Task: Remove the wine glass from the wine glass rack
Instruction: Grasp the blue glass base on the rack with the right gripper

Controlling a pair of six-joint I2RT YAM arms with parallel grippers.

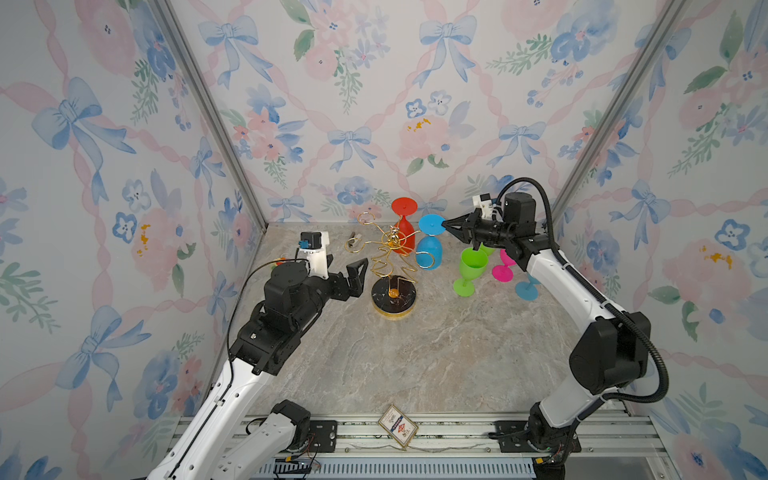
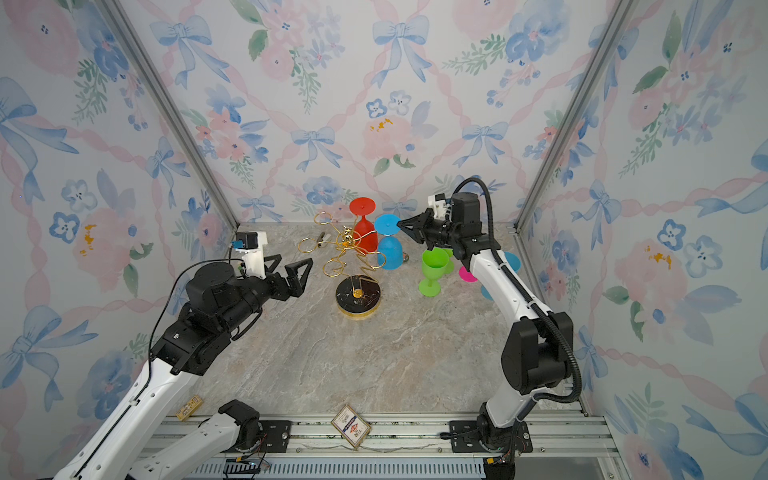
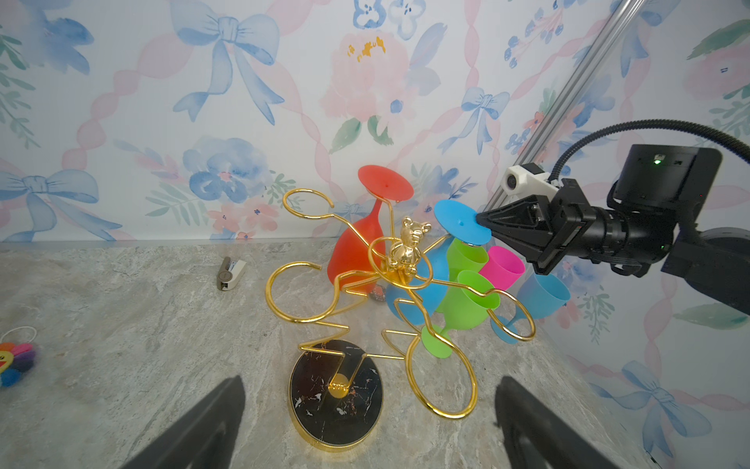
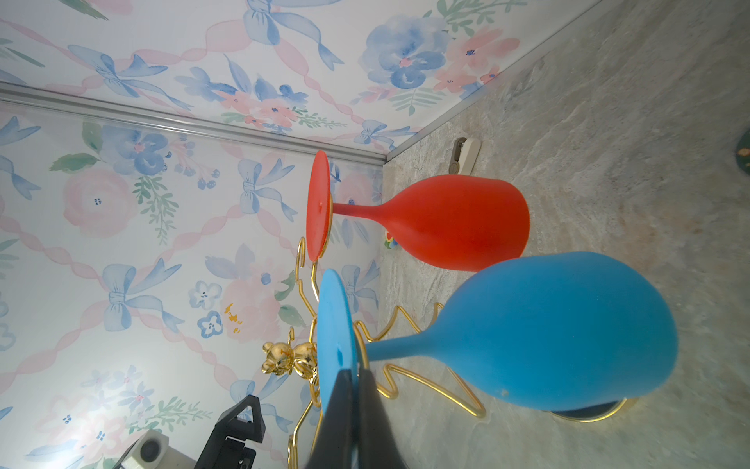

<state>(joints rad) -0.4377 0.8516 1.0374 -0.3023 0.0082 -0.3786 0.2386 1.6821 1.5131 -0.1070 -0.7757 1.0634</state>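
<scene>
You have the table (image 1: 415,365) open across the lower centre in both top views, down to the metal rail (image 1: 457,434) at the front edge. The wine glass rack (image 1: 399,305) stands upper centre, apart from the walls. The blue wine glass (image 1: 430,253) hangs upside down in a loop on its right side, just beside the red wine glass (image 1: 404,237). Your right gripper (image 1: 444,225) pinches the rim of the blue foot (one finger on each face). Your left gripper (image 1: 345,268) is spread wide, left of the rack and apart from it. The green glass (image 1: 471,266) stands near, under the right wrist. The arm half hides the pink glass (image 1: 503,271). The card (image 1: 397,427) on the rail has print too small to read.
</scene>
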